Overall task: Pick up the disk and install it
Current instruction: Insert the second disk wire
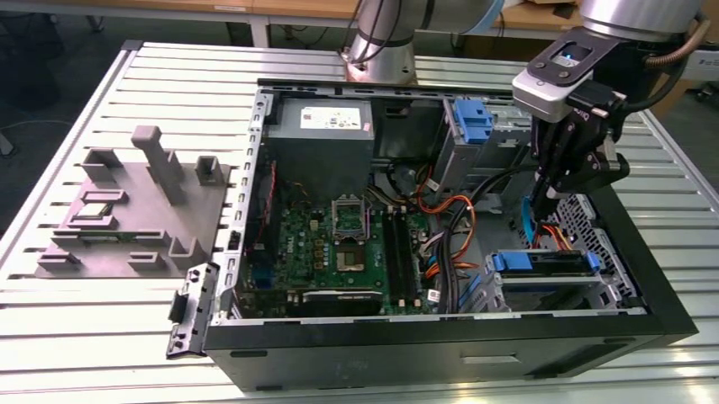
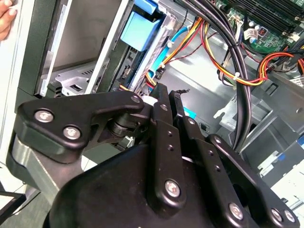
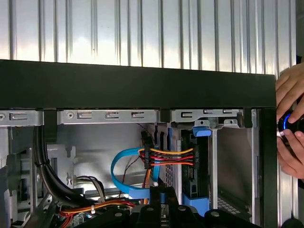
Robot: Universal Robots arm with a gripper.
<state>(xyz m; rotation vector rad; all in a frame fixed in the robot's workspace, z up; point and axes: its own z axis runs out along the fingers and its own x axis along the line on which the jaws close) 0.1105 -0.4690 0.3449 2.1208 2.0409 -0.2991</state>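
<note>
The disk (image 1: 540, 263) lies in the drive cage at the near right corner of the open computer case (image 1: 450, 353), with its blue carrier bracket showing. In the first wrist view the disk (image 3: 194, 161) sits edge-on in the bay, with blue plastic at both ends. My gripper (image 1: 547, 210) hangs inside the case just beyond the cage, above the blue and orange cables. In the second wrist view its black fingers (image 2: 161, 102) stand almost together at the gripper (image 2: 169, 92) tip. Part of the blue cable seems to be pinched between them. The gripper (image 3: 161, 192) tip is beside the disk, not on it.
A blue upright latch (image 1: 472, 118) stands on the grey cage at the back. A thick black cable bundle (image 2: 237, 71) and the motherboard (image 1: 337, 244) fill the middle. A grey fixture (image 1: 135, 210) lies on the slatted table at the exterior view's left. A person's hands hold a black device beside the case.
</note>
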